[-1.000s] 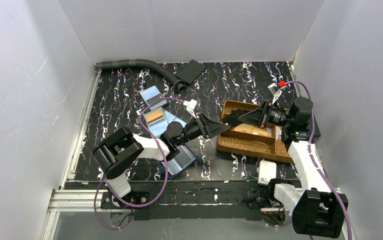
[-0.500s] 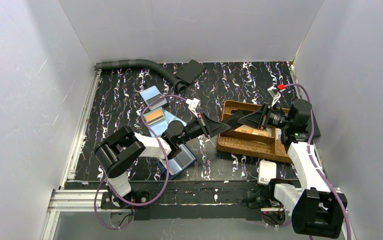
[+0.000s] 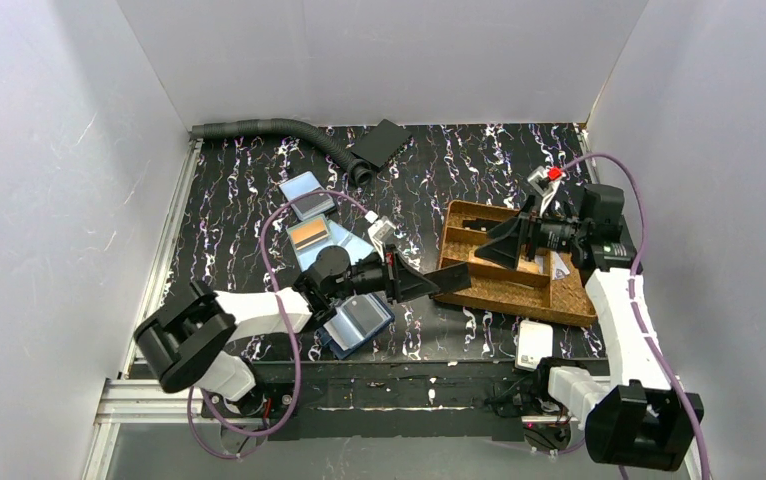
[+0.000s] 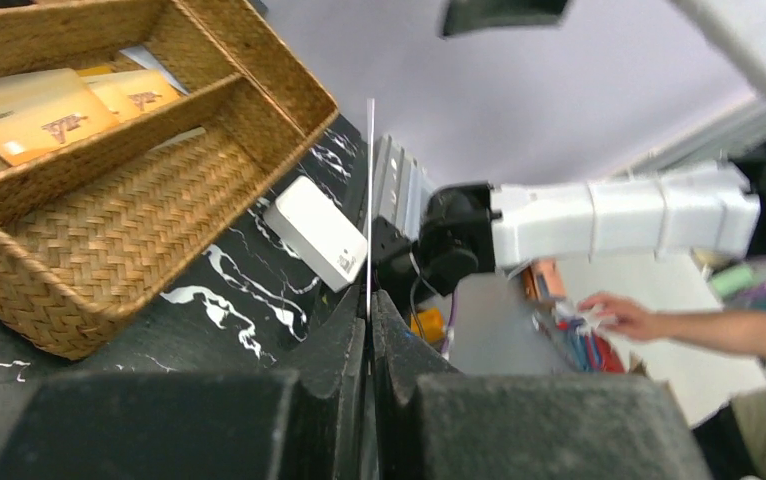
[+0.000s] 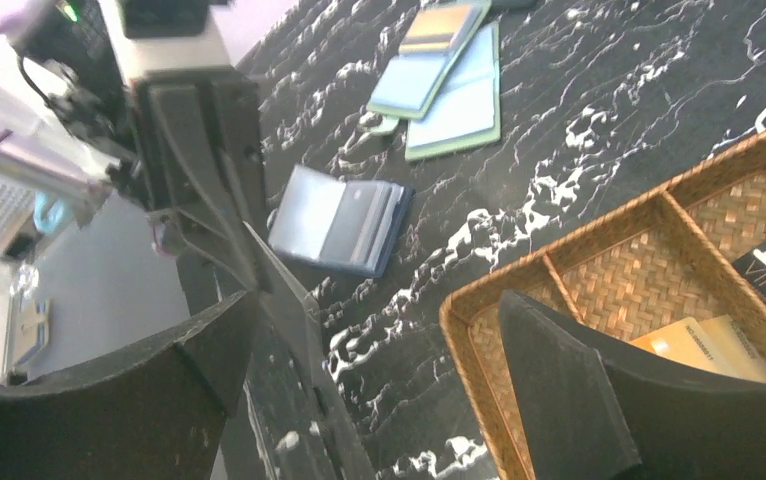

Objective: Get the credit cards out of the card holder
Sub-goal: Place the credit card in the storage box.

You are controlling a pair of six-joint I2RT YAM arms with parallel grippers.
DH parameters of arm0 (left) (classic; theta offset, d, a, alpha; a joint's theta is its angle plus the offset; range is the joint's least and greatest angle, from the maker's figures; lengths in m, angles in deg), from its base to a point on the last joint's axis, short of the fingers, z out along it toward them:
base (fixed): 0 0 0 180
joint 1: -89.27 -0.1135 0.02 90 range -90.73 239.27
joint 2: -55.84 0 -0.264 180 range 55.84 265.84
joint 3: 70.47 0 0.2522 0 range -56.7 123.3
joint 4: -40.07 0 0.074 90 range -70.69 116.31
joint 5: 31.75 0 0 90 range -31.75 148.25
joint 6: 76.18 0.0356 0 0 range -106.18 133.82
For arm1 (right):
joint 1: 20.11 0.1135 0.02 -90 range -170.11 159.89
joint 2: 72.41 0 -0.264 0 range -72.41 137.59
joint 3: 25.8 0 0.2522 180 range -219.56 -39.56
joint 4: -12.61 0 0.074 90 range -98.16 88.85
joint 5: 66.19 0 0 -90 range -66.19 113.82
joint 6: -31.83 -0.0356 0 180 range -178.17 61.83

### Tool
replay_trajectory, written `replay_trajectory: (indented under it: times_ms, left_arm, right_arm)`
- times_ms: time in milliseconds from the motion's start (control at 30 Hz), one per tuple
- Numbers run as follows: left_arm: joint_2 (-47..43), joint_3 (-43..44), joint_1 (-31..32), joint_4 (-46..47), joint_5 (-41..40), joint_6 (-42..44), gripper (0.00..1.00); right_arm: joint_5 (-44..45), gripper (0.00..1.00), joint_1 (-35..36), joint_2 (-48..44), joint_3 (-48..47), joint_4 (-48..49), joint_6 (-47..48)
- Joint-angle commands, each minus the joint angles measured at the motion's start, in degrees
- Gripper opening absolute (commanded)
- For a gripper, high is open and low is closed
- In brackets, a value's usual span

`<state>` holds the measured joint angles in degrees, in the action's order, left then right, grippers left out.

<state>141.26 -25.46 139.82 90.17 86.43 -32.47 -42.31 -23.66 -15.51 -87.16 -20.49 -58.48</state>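
Black left tool (image 4: 369, 300) pinches a thin card (image 4: 370, 200), seemingly edge-on; right tool (image 5: 377, 302) spread wide.

A black tabletop (image 3: 229, 200) veined with white and purple carries everything. A brown woven tray (image 3: 504, 297) with dividers sits on its right part. A small white box (image 3: 533, 343) lies just in front of the tray. Left of the tray, toward the near edge, lies an open dark navy book-like card holder (image 3: 359, 320). Farther left and back lie more open card holders (image 3: 311, 236) in light blue, orange, teal and grey. Beyond the tray's far left corner are a flat black rectangle (image 3: 380, 142) and a grey corrugated hose (image 3: 269, 128).
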Motion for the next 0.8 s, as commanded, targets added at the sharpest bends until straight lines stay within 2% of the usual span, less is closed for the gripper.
replay_trajectory:
  times_ms: [0, 67, 133, 300, 500, 633, 767]
  left_arm:
    - [-6.82, 3.67, -0.32, -16.25, 8.94, 12.77, 0.00]
    - [-7.32, 5.93, -0.43, -20.55, 10.88, 15.12, 0.00]
    - [-6.94, 7.74, -0.55, -23.90, 12.12, 16.52, 0.00]
    - [-5.91, 9.55, -1.04, -25.67, 12.45, 17.20, 0.00]
    - [-5.33, 10.59, -1.65, -26.27, 12.22, 17.12, 0.00]
    - [-5.38, 11.41, -1.60, -26.33, 12.75, 16.72, 0.00]
    - [-5.65, 11.68, -1.67, -26.26, 12.33, 16.52, 0.00]
  right_arm:
    - [0.16, 0.98, 3.35, 5.19, -8.24, -20.23, 21.01]
    - [0.18, 0.98, 7.12, 7.18, -10.62, -25.88, 27.97]
    - [0.58, 0.97, 9.82, 8.27, -12.38, -28.77, 30.86]
    - [1.07, 0.90, 13.35, 9.90, -13.90, -32.64, 34.41]
    - [1.68, 0.76, 15.97, 10.24, -13.52, -34.42, 35.90]
    - [2.09, 0.58, 17.02, 11.17, -13.20, -34.31, 35.95]
    - [1.83, 0.27, 17.50, 11.95, -13.54, -34.18, 36.14]
